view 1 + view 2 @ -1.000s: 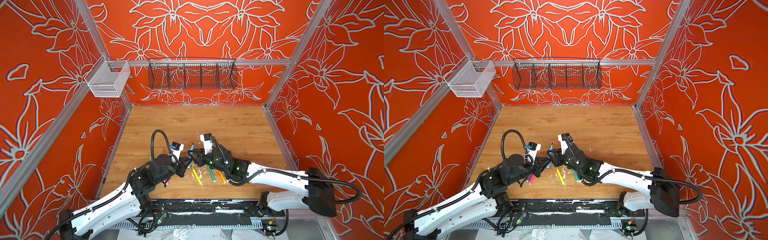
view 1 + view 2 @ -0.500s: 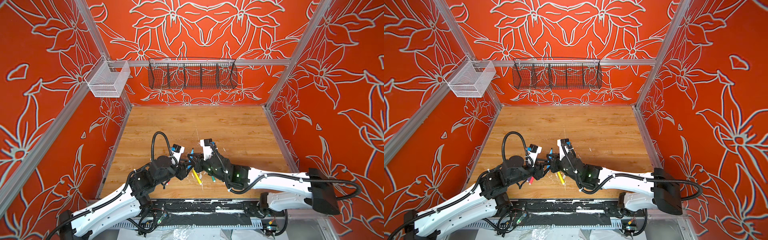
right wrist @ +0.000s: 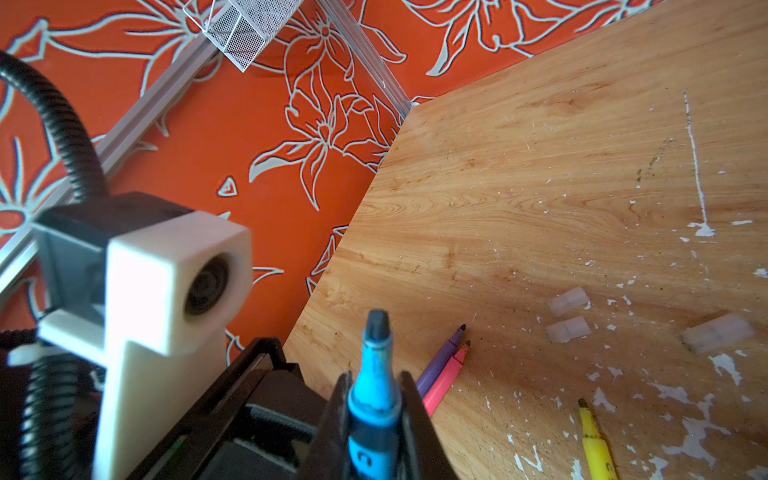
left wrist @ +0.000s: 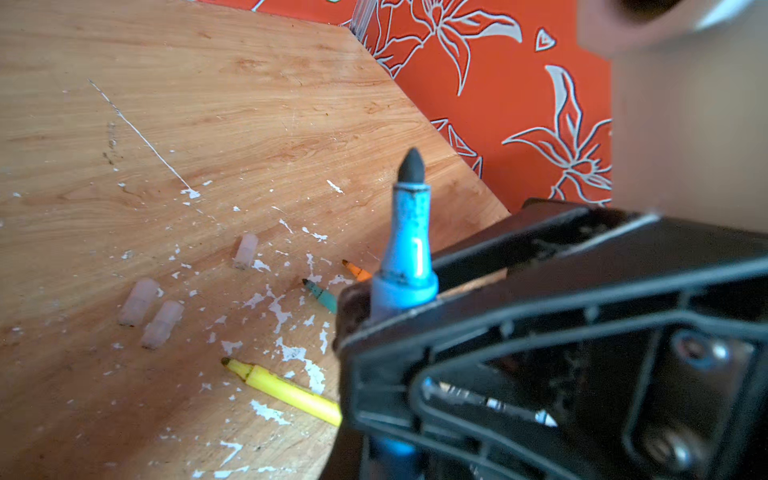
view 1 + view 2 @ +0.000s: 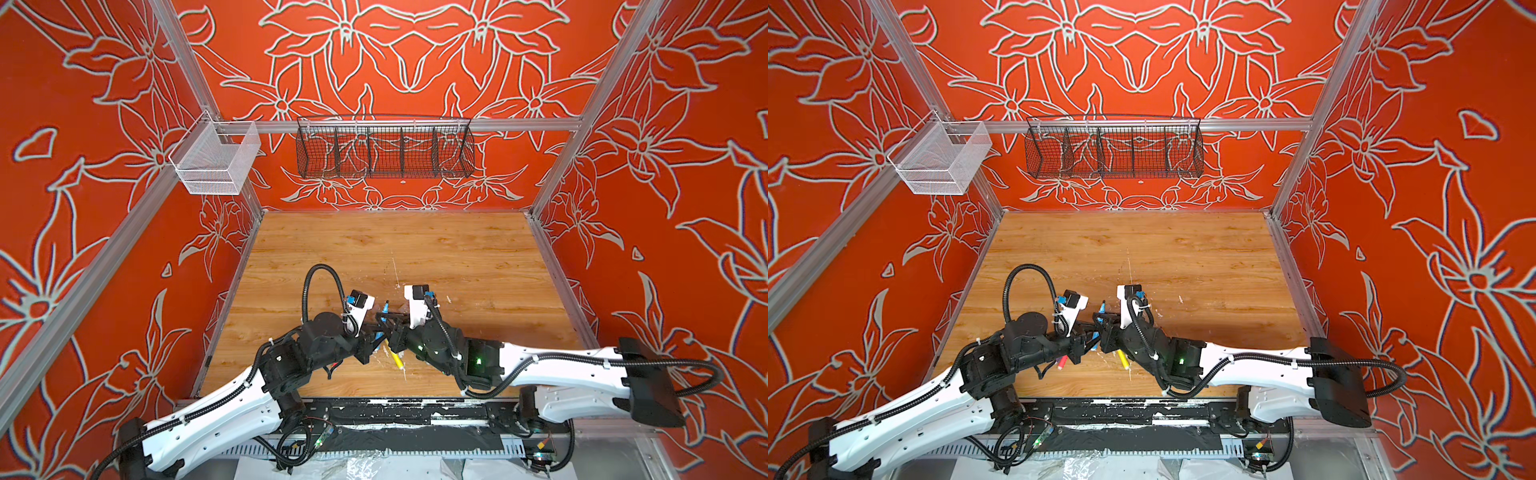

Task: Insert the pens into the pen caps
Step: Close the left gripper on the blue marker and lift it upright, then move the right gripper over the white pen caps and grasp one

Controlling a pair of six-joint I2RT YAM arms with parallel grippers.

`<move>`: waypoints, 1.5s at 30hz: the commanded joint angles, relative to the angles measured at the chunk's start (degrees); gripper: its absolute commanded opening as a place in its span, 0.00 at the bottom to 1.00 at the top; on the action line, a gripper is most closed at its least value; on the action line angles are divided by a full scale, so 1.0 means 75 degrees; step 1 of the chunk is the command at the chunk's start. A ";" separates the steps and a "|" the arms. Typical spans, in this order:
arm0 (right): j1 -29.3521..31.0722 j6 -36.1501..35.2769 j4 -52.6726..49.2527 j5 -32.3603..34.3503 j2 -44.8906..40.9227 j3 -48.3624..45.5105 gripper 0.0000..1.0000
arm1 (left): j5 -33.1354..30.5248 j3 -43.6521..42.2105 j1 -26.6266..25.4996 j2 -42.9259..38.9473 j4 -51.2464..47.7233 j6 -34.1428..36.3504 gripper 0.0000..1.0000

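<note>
The right gripper (image 3: 375, 380) is clamped on the blue pen (image 3: 376, 411): one finger sits on each side of the barrel, just below the collar. The pen is held clear of the table (image 4: 249, 104) near its front middle, and its bare dark tip points up and toward the rear wall in both top views. The left gripper (image 5: 1086, 344) meets the right gripper nose to nose at the lower barrel. Its fingers are together, but the views do not confirm whether they pinch the pen. No cap is fitted to the blue pen. The yellow pen (image 5: 397, 358) lies flat on the table directly below the two grippers, uncapped. The purple pen (image 3: 442, 357) and pink pen (image 3: 446, 378) lie side by side and touching, with their tips pointing the same way, under the left arm. The green pen (image 4: 322, 294) and orange pen (image 4: 356, 271) lie near each other. Only their tip ends show, and the rest is hidden behind a black gripper in the left wrist view. Two caps (image 4: 139, 301) lie loose on the table side by side, nearly touching. A third cap (image 4: 246, 250) lies apart from them, nearer the green pen. White flecks (image 4: 282, 311) are scattered over the wood around the pens and caps.
</note>
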 commanded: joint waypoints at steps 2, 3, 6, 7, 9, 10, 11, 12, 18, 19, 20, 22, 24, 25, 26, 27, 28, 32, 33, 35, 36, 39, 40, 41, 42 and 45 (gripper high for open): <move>0.0105 -0.0179 -0.0333 0.0617 -0.0532 -0.0019 0.47 | -0.1653 0.0085 0.0089 -0.0278 -0.0319 -0.0623 0.00; 0.0104 -0.0296 -0.0481 0.0709 -0.0674 0.0006 0.53 | -0.2265 0.0304 0.0089 -0.0298 -0.0728 -0.0933 0.00; 0.0101 -0.0450 -0.1645 0.0975 -0.1260 0.0173 0.60 | -0.3819 0.1032 0.0089 -0.0266 -0.2207 -0.1822 0.00; 0.0107 -0.0388 -0.2140 0.1024 -0.1468 0.0225 0.60 | -0.3920 0.1190 0.0089 -0.0265 -0.2384 -0.1777 0.00; 0.0098 -0.0244 -0.2784 0.1000 -0.1903 0.0106 0.60 | -0.3979 0.1663 0.0089 -0.0274 -0.2867 -0.1705 0.00; 0.0107 -0.0212 -0.3041 0.0982 -0.2069 0.0046 0.60 | -0.4161 0.1937 0.0089 -0.0229 -0.3164 -0.1803 0.00; 0.0105 -0.0170 -0.3446 0.1012 -0.2231 0.0063 0.60 | -0.4430 0.2310 0.0089 -0.0123 -0.3639 -0.1996 0.00; 0.0099 -0.0120 -0.3928 0.1095 -0.2352 0.0142 0.60 | -0.4794 0.2662 0.0089 0.0020 -0.4089 -0.2254 0.00; 0.0067 -0.0592 -0.5992 0.1532 -0.2278 0.1189 0.63 | -0.5776 0.3561 0.0206 0.1082 -0.3447 -0.1546 0.00; -0.0031 -0.0879 -0.5974 0.1549 -0.2223 0.1261 0.66 | -0.5746 0.3616 0.0293 0.1316 -0.3181 -0.1405 0.00; -0.0214 -0.1207 -0.5927 0.1481 -0.2137 0.1341 0.69 | -0.5617 0.3660 0.0449 0.1613 -0.2838 -0.1223 0.00; -0.0831 -0.1571 -0.5989 0.1086 -0.1863 0.1559 0.71 | -0.4795 0.3776 0.1139 0.2200 -0.2510 -0.1198 0.00; -0.1791 -0.1811 -0.6029 0.0193 -0.1470 0.1786 0.70 | -0.3589 0.3658 0.2122 0.2836 -0.2549 -0.1879 0.00; -0.2141 -0.1895 -0.6041 -0.0066 -0.1301 0.1849 0.68 | -0.3330 0.3471 0.2389 0.3009 -0.2495 -0.2113 0.00; -0.2382 -0.2096 -0.6021 -0.0041 -0.1115 0.1901 0.66 | -0.3205 0.3196 0.2585 0.3116 -0.2313 -0.2225 0.00; -0.2420 -0.2305 -0.5979 0.0224 -0.1005 0.1899 0.66 | -0.3233 0.2823 0.2659 0.3117 -0.1900 -0.2086 0.00; -0.2421 -0.2494 -0.5887 0.0587 -0.0876 0.1808 0.67 | -0.3294 0.2455 0.2678 0.3036 -0.1386 -0.1730 0.00; -0.2550 -0.2492 -0.5427 0.0162 -0.0517 0.1231 0.70 | -0.3759 0.0709 0.2678 0.1988 0.0894 -0.0012 0.00; -0.2549 -0.2489 -0.5366 0.0007 -0.0345 0.1171 0.70 | -0.4008 0.0490 0.2679 0.1686 0.0883 -0.0306 0.00; -0.2557 -0.2420 -0.5337 -0.0058 0.0040 0.1143 0.70 | -0.3694 0.0106 0.2679 0.1244 0.1253 -0.0194 0.00; -0.2573 -0.2371 -0.5285 -0.0162 0.0301 0.1143 0.70 | -0.3514 0.0039 0.2679 0.1134 0.1333 -0.0056 0.00; -0.2639 -0.2285 -0.5263 -0.0756 0.1123 0.1444 0.68 | -0.3460 0.0161 0.2673 0.0951 0.1047 0.0136 0.00; -0.2642 -0.2254 -0.5344 -0.0941 0.1406 0.1601 0.67 | -0.3419 0.0098 0.2679 0.0920 0.1114 0.0142 0.00; -0.2643 -0.2240 -0.5389 -0.1093 0.1621 0.1715 0.66 | -0.3366 0.0017 0.2679 0.0907 0.1237 0.0133 0.00; -0.2644 -0.2217 -0.5410 -0.1237 0.1826 0.1805 0.65 | -0.3317 -0.0021 0.2679 0.0929 0.1283 0.0124 0.00; -0.2666 -0.2180 -0.5384 -0.1432 0.2384 0.1987 0.65 | -0.3256 0.0099 0.2673 0.1118 0.1089 0.0095 0.00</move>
